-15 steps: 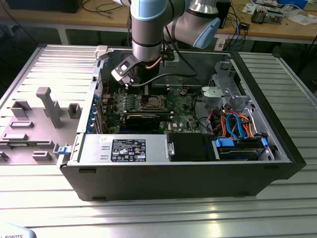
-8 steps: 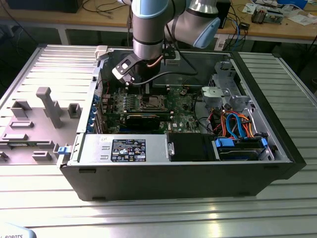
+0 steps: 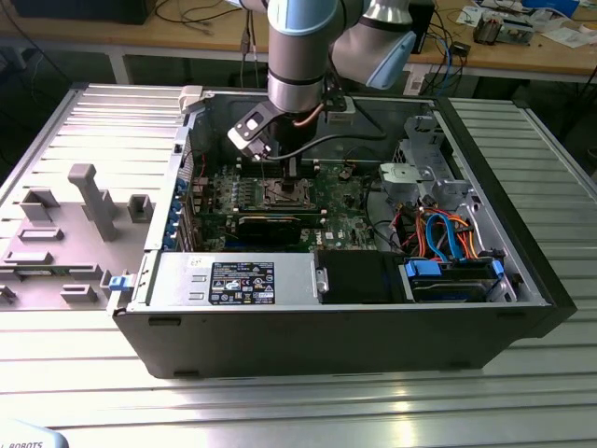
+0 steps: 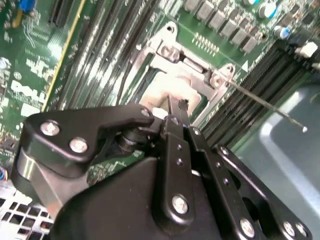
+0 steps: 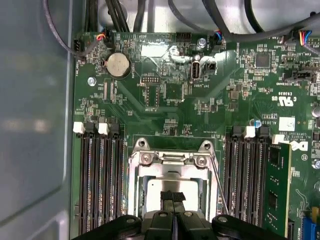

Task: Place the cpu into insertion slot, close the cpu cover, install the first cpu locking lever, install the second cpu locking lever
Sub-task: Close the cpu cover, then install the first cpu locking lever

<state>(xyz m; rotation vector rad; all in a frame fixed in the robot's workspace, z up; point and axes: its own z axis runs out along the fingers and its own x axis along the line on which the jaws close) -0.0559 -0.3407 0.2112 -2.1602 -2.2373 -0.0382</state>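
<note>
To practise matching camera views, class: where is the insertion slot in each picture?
Exterior view: insertion slot mid-board, below the arm.
Second wrist view: just beyond the gripper.
First wrist view: between memory slots.
Shared landmark: gripper at the slot.

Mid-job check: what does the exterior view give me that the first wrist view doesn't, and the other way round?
Exterior view adds the whole open computer case, the arm and the blue and orange cables. First wrist view adds the coin battery and a thin lever wire beside the cover. Both share the gripper low over the socket.
</note>
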